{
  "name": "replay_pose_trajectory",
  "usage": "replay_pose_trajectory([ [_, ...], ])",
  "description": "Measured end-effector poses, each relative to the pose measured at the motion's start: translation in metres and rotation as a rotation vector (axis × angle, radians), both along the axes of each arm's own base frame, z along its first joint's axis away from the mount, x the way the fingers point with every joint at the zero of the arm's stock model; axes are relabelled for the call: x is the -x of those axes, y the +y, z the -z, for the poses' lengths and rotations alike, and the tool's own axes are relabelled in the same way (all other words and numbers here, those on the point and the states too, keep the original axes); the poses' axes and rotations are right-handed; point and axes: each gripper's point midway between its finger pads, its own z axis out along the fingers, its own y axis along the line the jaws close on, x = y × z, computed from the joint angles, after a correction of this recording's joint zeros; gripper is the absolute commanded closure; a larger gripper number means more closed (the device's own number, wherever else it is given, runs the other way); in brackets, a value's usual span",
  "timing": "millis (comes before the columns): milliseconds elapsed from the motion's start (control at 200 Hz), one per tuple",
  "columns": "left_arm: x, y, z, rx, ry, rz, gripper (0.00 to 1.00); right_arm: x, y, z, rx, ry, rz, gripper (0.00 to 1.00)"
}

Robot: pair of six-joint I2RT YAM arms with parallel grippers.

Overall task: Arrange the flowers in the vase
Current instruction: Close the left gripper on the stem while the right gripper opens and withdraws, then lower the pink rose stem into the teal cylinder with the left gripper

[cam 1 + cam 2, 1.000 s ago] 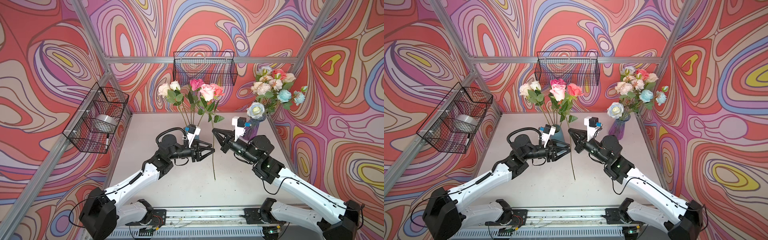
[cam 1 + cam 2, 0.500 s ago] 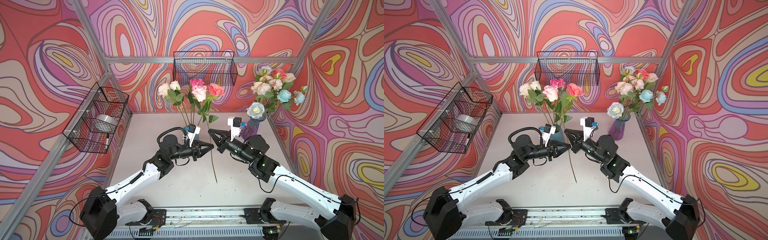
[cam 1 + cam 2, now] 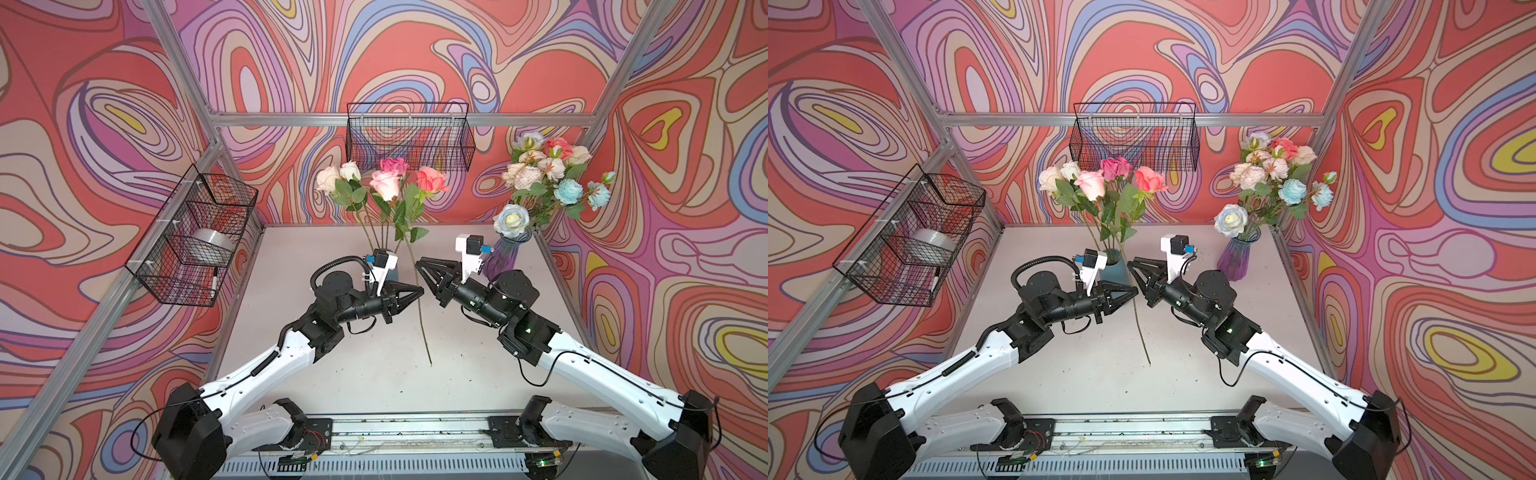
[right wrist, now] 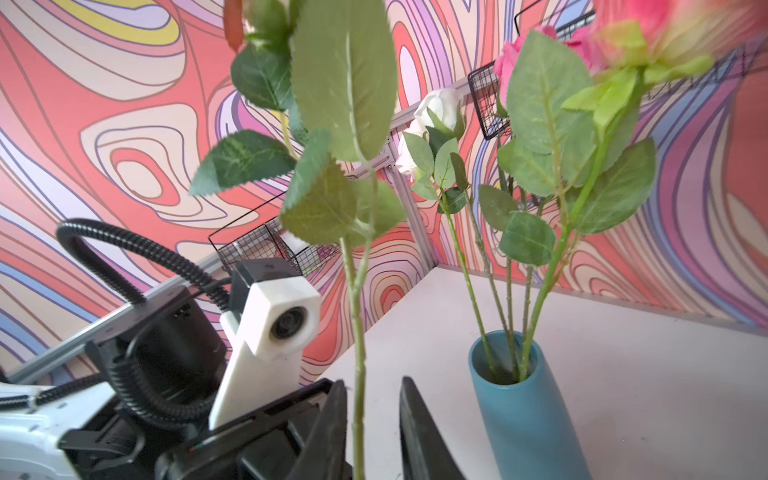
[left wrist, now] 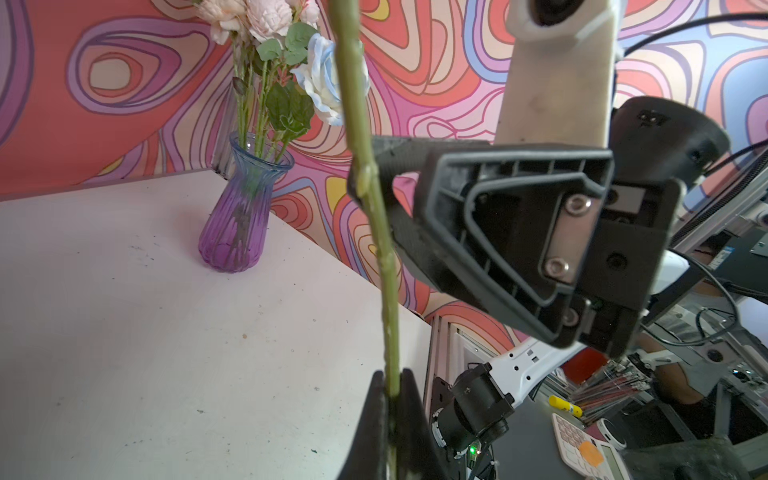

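**Handover of one rose.** My left tool [image 3: 419,291] is clenched on the green stem [image 3: 424,332] of the pale pink rose [image 3: 384,185]. The left wrist view shows the stem pinched between its fingers. My right tool [image 3: 420,262], higher on the same stem, stands released, its jaws parted either side of the stem in the right wrist view. The rose stands nearly upright, just in front of the teal vase [image 4: 528,415], which holds several roses. The purple vase [image 5: 235,232] with its bouquet stands well apart.

In my judgement, the right tool should draw straight back, clear of the leaves, before the left tool lifts. The left should then raise the stem's foot above the teal rim and lower it vertically, gripping firmly so the thin stem cannot swivel.
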Motion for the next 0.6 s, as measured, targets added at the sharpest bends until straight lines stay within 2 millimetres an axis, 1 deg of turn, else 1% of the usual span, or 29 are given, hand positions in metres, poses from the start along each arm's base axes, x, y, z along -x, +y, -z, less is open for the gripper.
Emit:
replay_pose_trajectory([
  [90,-0.002,0.013,-0.008,-0.034,-0.080,-0.079,1.00,0.002,-0.015,0.000,0.001,0.002,0.057,0.72],
  [185,-0.008,0.031,-0.023,-0.071,-0.188,-0.189,1.00,0.005,-0.039,0.001,0.000,0.000,0.149,0.71],
  [250,-0.016,0.043,-0.039,-0.106,-0.263,-0.281,1.00,0.006,-0.056,0.003,0.004,0.004,0.217,0.72],
  [305,-0.026,0.052,-0.059,-0.138,-0.326,-0.362,1.00,0.006,-0.068,0.006,0.010,0.006,0.267,0.72],
  [396,-0.043,0.065,-0.094,-0.170,-0.426,-0.490,1.00,0.003,-0.083,0.021,0.036,0.024,0.347,0.72],
  [461,-0.056,0.071,-0.113,-0.193,-0.480,-0.573,1.00,0.000,-0.091,0.035,0.065,0.042,0.393,0.72],
  [536,-0.074,0.073,-0.126,-0.236,-0.517,-0.648,1.00,-0.005,-0.095,0.051,0.110,0.059,0.434,0.72],
  [601,-0.092,0.070,-0.133,-0.275,-0.539,-0.696,1.00,-0.008,-0.099,0.058,0.141,0.069,0.460,0.72],
])
